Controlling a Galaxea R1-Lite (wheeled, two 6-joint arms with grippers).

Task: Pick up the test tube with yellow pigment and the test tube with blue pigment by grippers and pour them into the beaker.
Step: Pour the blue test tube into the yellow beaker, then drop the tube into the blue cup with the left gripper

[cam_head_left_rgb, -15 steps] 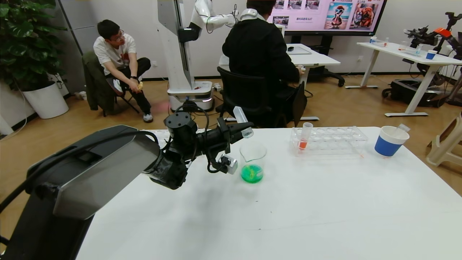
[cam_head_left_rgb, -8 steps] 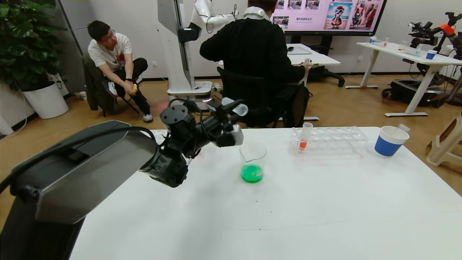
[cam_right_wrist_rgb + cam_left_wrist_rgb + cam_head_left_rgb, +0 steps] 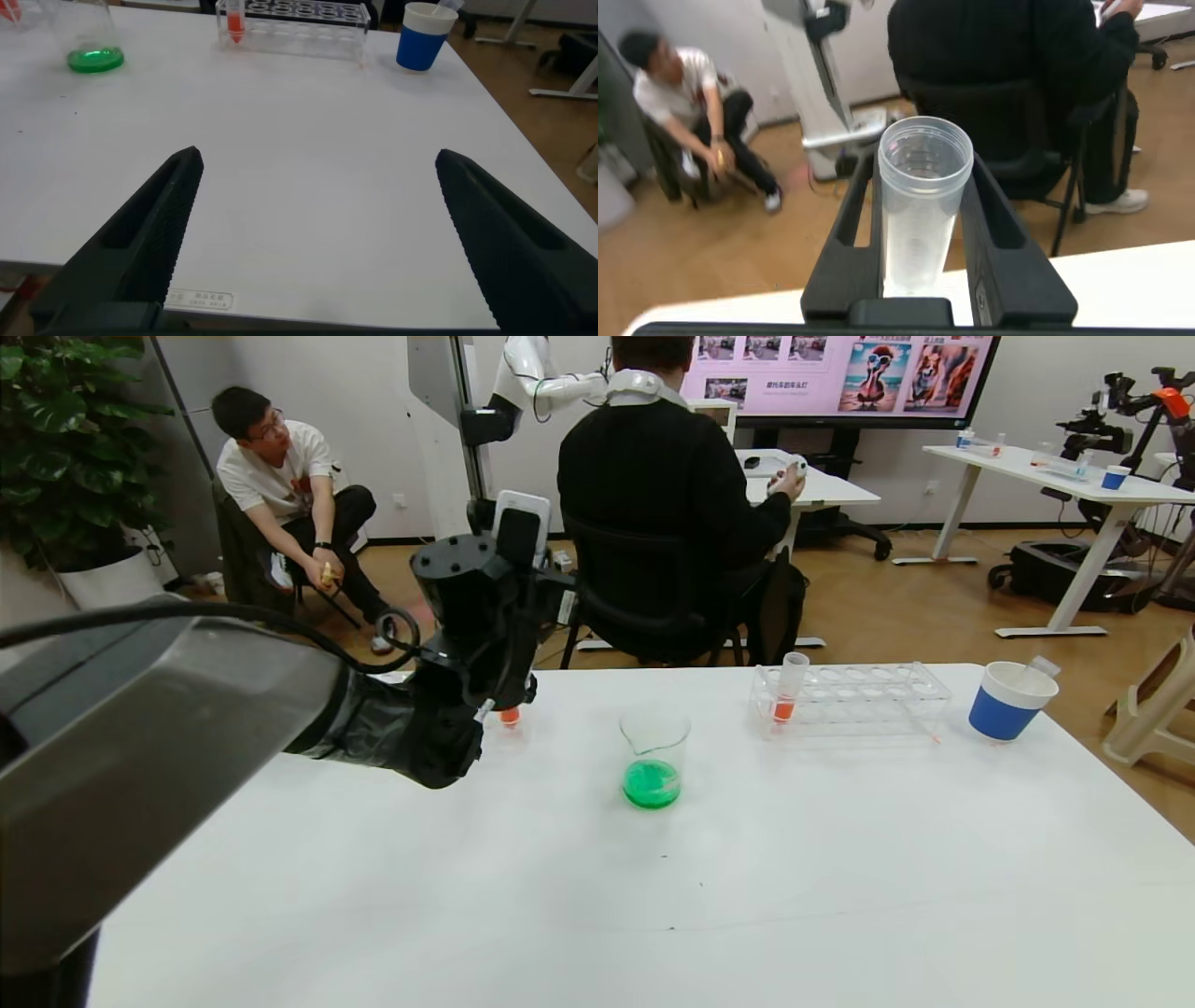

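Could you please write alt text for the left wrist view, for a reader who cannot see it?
The left gripper is shut on an empty clear test tube, held upright between its black fingers with the open mouth toward the camera. Behind it are a wooden floor, a seated man in a white shirt and a person in black on an office chair.

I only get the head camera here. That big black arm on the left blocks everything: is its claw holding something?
Observer: Yes. The left wrist view shows the left gripper shut on a clear test tube, open mouth toward the camera.
Operator: Any colour inside it?
Observer: None in the part that shows; its bottom end is hidden.
Operator: I can't see the other arm at all.
Observer: The right gripper is open and holds nothing, above the near part of the white table.
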